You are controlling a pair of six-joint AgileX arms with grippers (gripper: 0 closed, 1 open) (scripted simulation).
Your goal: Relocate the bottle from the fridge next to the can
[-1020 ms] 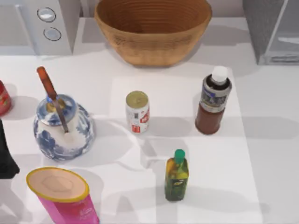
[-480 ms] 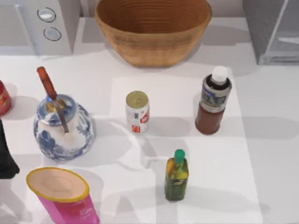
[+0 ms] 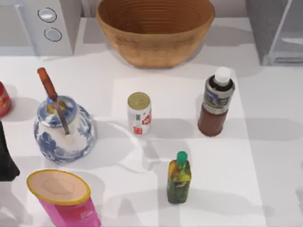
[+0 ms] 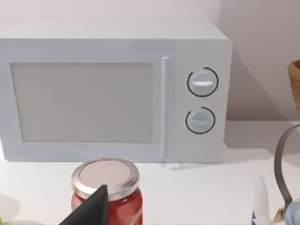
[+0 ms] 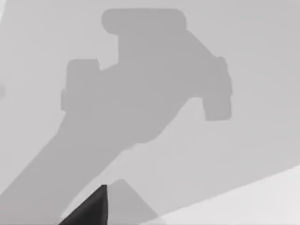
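1. Bottle (image 3: 216, 101) stands upright on your table (image 3: 274, 156), right of centre, well apart from the can (image 3: 139, 113); fridge (image 3: 274, 28) upper right.
2. Wicker bowl (image 3: 155, 29) at top centre looks empty to you.
3. Claw state: cannot tell.

Your white table (image 3: 274, 156) carries the can (image 3: 139, 113) as landmark. Right of it stands the bottle (image 3: 216, 102), apart. Behind it sits a wicker bowl (image 3: 155, 29); left, a blue-white teapot (image 3: 63, 127); nearer, the green-capped bottle (image 3: 179, 178) and pink canister (image 3: 64, 199).
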